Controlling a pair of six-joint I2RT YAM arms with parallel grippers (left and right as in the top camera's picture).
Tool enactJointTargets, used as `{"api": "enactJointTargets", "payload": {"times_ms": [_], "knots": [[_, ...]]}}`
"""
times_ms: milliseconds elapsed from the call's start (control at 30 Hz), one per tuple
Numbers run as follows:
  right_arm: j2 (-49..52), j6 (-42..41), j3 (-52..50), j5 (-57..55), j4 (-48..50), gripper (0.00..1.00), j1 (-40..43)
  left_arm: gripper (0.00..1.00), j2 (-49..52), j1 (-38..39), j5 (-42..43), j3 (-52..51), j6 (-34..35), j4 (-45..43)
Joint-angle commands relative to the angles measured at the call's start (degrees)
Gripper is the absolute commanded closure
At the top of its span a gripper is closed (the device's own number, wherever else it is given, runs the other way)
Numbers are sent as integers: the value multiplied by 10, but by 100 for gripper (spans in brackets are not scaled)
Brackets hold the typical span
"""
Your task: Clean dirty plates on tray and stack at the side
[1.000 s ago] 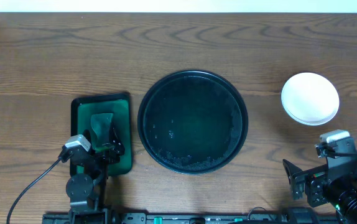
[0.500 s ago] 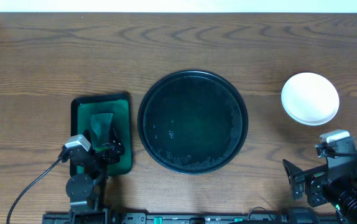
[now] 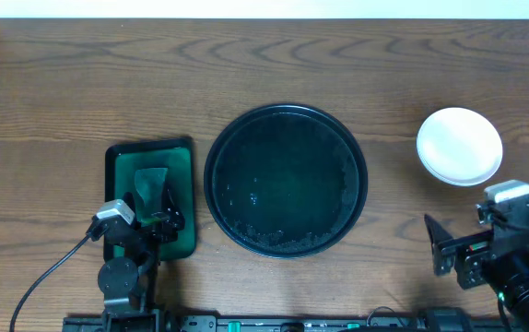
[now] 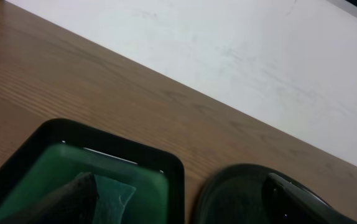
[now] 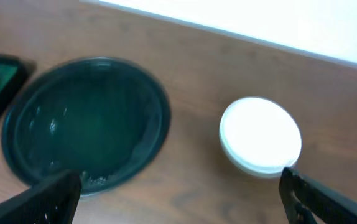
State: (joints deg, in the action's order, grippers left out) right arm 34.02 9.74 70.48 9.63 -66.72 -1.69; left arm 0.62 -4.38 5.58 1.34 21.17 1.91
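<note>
Right hand (image 5: pixel 178 196): fingers spread wide, gripping nothing, high over table (image 3: pixel 62 83).
Plates (image 3: pixel 459 146): white stack on table, near and ahead of right hand. Count unclear, top one looks clean.
Tray (image 3: pixel 286 180): ahead-left of right hand, well apart from plates, pale specks on its floor.
Left hand (image 3: pixel 152 218): over near end of green tray (image 3: pixel 115 159), dark cloth (image 3: pixel 151 183) just ahead of it. Open. Tray just to its right.
</note>
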Motion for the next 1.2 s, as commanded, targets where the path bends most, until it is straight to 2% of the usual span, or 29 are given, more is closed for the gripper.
{"api": "enactJointTargets", "payload": {"times_ms": [0, 233, 333, 500, 633, 733, 900, 1167], "knots": [[-53, 6, -61, 14, 50, 1, -9, 15, -4, 2, -3, -11, -5, 17], [-201, 6, -292, 84, 290, 1, -9, 15, -4, 2, -3, -11, -5, 17], [-257, -2, -411, 123, 428, 1, -9, 15, -4, 2, -3, -11, -5, 17], [-305, -94, -559, 123, 665, 2, -9, 15, -4, 2, -3, -11, -5, 17], [-325, -150, -638, 99, 805, 1, -9, 15, -4, 2, -3, -11, -5, 17], [-334, -172, -674, 82, 866, 1, -9, 15, -4, 2, -3, -11, -5, 17], [-337, -179, -702, 69, 914, 1, -9, 15, -4, 2, -3, -11, -5, 17], [-337, -179, -702, 39, 880, 1, -9, 15, -4, 2, -3, -11, -5, 17]]}}
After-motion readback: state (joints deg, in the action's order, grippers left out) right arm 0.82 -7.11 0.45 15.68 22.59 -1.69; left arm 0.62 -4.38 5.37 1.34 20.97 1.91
